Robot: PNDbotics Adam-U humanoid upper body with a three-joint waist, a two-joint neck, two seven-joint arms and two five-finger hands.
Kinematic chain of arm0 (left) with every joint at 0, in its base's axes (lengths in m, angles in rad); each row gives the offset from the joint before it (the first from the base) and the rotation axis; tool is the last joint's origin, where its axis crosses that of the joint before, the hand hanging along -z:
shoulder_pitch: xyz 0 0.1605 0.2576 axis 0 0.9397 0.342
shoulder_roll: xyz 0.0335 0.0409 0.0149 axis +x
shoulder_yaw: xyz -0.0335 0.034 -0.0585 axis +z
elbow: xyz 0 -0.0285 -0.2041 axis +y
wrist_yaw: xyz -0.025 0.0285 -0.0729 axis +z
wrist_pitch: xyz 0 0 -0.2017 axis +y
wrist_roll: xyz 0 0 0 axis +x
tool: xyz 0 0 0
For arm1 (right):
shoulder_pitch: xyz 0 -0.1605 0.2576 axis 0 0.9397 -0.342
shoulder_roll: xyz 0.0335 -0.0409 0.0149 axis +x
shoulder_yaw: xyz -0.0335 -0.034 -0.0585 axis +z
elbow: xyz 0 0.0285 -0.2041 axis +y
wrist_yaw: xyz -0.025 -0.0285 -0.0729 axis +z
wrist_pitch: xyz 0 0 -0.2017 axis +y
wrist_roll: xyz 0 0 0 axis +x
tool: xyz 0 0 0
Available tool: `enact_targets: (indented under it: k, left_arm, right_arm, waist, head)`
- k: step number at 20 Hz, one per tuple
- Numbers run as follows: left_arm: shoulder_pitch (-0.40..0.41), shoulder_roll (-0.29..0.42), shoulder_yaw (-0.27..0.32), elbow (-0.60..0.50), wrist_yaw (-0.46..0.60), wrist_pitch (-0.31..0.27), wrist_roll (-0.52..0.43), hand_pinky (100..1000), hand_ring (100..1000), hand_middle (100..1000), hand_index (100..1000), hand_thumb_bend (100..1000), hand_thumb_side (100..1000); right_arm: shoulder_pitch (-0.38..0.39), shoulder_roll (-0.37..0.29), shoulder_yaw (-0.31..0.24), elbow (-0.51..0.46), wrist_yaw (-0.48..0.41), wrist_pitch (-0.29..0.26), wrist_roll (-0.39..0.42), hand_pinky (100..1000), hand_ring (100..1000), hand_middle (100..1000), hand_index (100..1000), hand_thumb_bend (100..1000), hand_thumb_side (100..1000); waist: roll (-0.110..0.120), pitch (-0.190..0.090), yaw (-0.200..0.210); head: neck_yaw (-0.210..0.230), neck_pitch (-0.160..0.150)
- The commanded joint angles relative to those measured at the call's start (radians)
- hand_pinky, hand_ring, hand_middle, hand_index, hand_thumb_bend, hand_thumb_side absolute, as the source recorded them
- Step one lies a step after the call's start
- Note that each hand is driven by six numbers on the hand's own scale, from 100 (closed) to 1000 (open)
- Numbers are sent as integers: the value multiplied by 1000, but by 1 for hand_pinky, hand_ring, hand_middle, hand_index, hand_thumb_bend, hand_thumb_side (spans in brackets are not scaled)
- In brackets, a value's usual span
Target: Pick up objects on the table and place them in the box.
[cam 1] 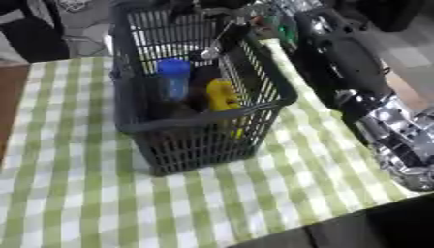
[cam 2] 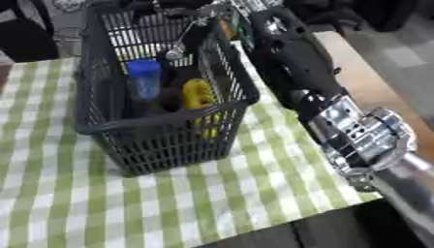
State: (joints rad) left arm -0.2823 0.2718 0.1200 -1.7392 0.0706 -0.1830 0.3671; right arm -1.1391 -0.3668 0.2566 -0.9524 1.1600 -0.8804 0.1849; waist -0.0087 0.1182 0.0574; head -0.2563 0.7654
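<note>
A dark grey slatted basket (cam 1: pixel 203 125) stands on the green-and-white checked cloth (cam 1: pixel 101 193). Inside it are an upright blue bottle (cam 1: pixel 174 77), a yellow object (cam 1: pixel 222 96) and a dark object (cam 1: pixel 202 77) between them. My right arm (cam 2: pixel 297 58) runs up the basket's right side, and my right hand (cam 2: pixel 191 7) is above the far rim, mostly cut off by the top edge. A thin metal finger of that hand points down, inside the basket's upper part. The left hand shows in no view.
The table's front edge (cam 1: pixel 297 232) cuts across the lower right. Bare brown tabletop (cam 2: pixel 364 68) lies right of my arm. Something dark (cam 1: pixel 34 34) is at the far left edge. The cloth left of and in front of the basket is open.
</note>
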Motion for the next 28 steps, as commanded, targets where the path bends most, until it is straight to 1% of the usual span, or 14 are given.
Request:
enact_targets:
  k: [1,7,9,10,11,12,15,16,17,18,19,22,25,28]
  left_arm:
    - [-8,23,2,-14,2,-1,0,471,702,651,759,504,684]
    - [-7,23,3,-13,1,-1,1,470,702,650,759,502,685]
    - [-6,22,3,-13,1,-2,1,470,702,650,759,502,685]
    - [-7,22,4,-13,2,-2,1,470,702,650,759,502,685]
    - [-7,22,4,-13,2,-2,2,470,702,650,759,502,685]
    - [-7,22,5,-14,2,-2,2,470,702,650,759,501,686]
    - [-6,22,7,-14,1,-2,5,468,702,649,758,500,687]
    - [-6,22,9,-14,1,-2,6,467,702,649,758,499,688]
    - [-6,22,9,-14,1,-2,7,467,702,649,758,499,688]
    - [-6,23,10,-14,1,-2,7,467,702,648,757,498,689]
    - [-6,23,10,-15,0,-2,8,467,702,648,757,498,689]
    - [-6,23,12,-15,-1,-2,9,464,703,648,757,496,691]
    - [-9,22,12,-16,-1,-2,10,465,703,648,758,495,690]
    - [-12,23,12,-17,-1,-2,11,465,703,648,758,493,691]
  right_arm:
    - [-19,-27,-17,-10,-12,9,-16,1000,1000,1000,1000,466,779]
    - [-14,-31,-26,-6,-19,17,-1,1000,996,1000,1000,461,743]
    - [-10,-33,-34,-20,-44,14,-33,919,909,969,1000,438,739]
    - [-3,-30,-46,-26,-84,20,-72,843,827,865,977,209,709]
    - [4,-33,-49,-29,-126,25,-103,832,814,850,964,192,715]
    - [15,-36,-56,-34,-186,35,-140,754,725,752,890,100,738]
    - [58,-67,-68,-74,-371,78,-199,681,628,653,843,100,725]
    - [82,-83,-73,-92,-441,101,-200,658,600,620,835,100,409]
    - [100,-96,-75,-112,-502,121,-188,658,600,620,835,100,409]
    - [124,-114,-81,-137,-564,144,-170,618,559,591,755,100,287]
    - [145,-131,-87,-170,-622,167,-149,614,556,589,752,100,301]
    - [207,-188,-113,-282,-736,212,-112,517,499,498,581,100,214]
    - [254,-227,-133,-353,-784,232,-129,474,492,430,488,100,139]
    - [298,-263,-155,-388,-787,252,-144,494,529,468,432,100,103]
  waist:
    - [-15,-34,2]
    - [-16,-34,1]
    - [-16,-34,0]
    - [-15,-33,-1]
    - [-15,-33,-2]
    - [-14,-31,-3]
    - [-13,-26,-6]
    - [-12,-23,-9]
    - [-12,-22,-10]
    - [-12,-19,-13]
    - [-13,-17,-15]
    - [-13,-8,-25]
    - [-13,-4,-35]
    - [-12,-1,-42]
  head:
    - [-2,5]
    - [2,5]
    - [5,5]
    - [9,5]
    - [12,5]
    - [18,5]
    - [31,5]
    - [38,4]
    - [41,5]
    - [49,3]
    - [54,1]
    - [77,0]
    - [88,-1]
    - [94,0]
